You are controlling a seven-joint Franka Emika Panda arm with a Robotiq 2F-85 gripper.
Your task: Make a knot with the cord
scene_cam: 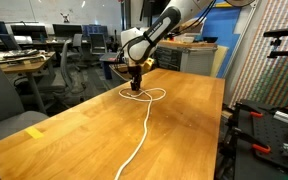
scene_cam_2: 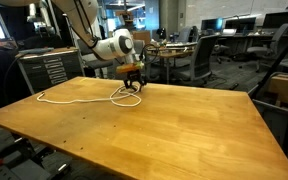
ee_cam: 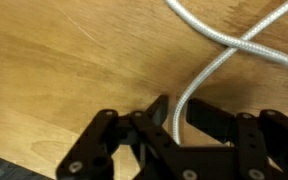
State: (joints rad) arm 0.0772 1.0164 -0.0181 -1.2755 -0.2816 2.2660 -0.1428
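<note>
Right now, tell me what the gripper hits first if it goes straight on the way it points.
The gripper points down at the wooden table. The cord runs between its fingers, so its fingertips probably meet the tabletop first, on either side of the cord. How much gap remains is unclear.

White arm [scene_cam: 166, 25], black end effector [scene_cam: 135, 86]

light: bright, even, overhead | shadows: faint | wrist view: slightly blurred
</note>
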